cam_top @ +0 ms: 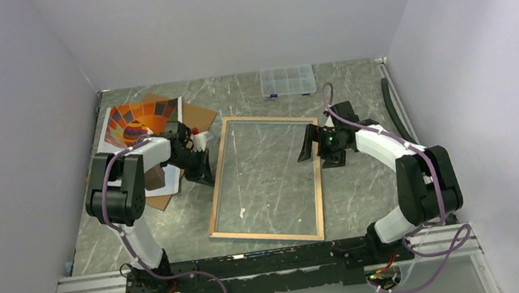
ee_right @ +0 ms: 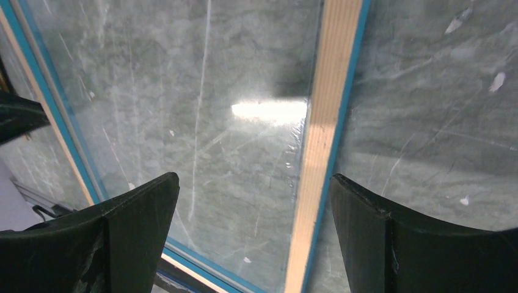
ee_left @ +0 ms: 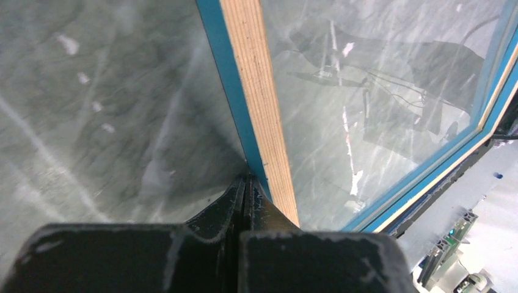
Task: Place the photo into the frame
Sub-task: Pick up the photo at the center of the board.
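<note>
Tan-backed, blue-edged rectangular picture frame (cam_top: 266, 179) flat, rear up, mid grey marbled table (cam_top: 353, 82) | balloon photo print (cam_top: 135, 120) far-left corner, unheld | left gripper (ee_left: 246, 183) pinched shut at frame's left rail | right gripper (ee_right: 253, 180) wide astride right rail | risk: shut tip may shove frame askew.

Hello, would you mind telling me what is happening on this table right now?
Two robot arms are working on a picture frame that lies flat mid-table, wood side up. The left gripper is shut, with its tips at the frame's left edge. The right gripper hangs open over the right rail. The photo lies on a brown board at far left, not yet in the frame.
</note>
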### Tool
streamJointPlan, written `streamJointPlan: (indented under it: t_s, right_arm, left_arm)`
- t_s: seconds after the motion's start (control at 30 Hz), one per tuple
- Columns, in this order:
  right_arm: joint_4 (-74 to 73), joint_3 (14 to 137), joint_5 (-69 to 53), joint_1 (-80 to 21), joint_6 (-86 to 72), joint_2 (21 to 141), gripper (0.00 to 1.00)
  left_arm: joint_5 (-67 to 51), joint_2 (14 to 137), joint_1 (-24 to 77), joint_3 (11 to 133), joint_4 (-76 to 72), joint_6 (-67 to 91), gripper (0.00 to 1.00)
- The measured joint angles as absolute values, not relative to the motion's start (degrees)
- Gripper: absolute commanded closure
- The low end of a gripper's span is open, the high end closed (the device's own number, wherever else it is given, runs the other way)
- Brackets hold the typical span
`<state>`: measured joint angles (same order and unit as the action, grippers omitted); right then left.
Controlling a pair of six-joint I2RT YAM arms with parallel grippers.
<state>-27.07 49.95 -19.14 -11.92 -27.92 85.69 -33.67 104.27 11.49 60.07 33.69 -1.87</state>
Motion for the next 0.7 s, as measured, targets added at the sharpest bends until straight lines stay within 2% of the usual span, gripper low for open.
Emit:
streamJointPlan:
  t_s: [0.33,0.47,0.53,0.57,0.7]
  right_arm:
    - [-26.3,53.1,-19.3,-8.3,-28.6,86.9,0.02]
    - [-26.9,55.6,-15.0,-11.7,-30.7,84.5,0.02]
    - [-26.9,58.0,-12.9,-16.4,-32.4,84.0,0.02]
    - [-26.7,59.8,-11.8,-19.6,-33.5,84.2,0.02]
    - [-24.3,69.0,-9.8,-32.7,-37.9,89.0,0.04]
  left_arm:
    - [-35.4,105.6,13.8,63.2,35.7,-1.0,0.96]
    - [-36.2,104.2,10.1,68.7,43.4,-3.8,0.78]
    - [-35.9,102.7,5.8,74.3,47.9,-6.2,0.62]
    - [-35.6,101.9,3.1,77.6,49.6,-7.5,0.58]
    - [-32.9,98.5,-10.1,90.2,53.8,-12.5,0.57]
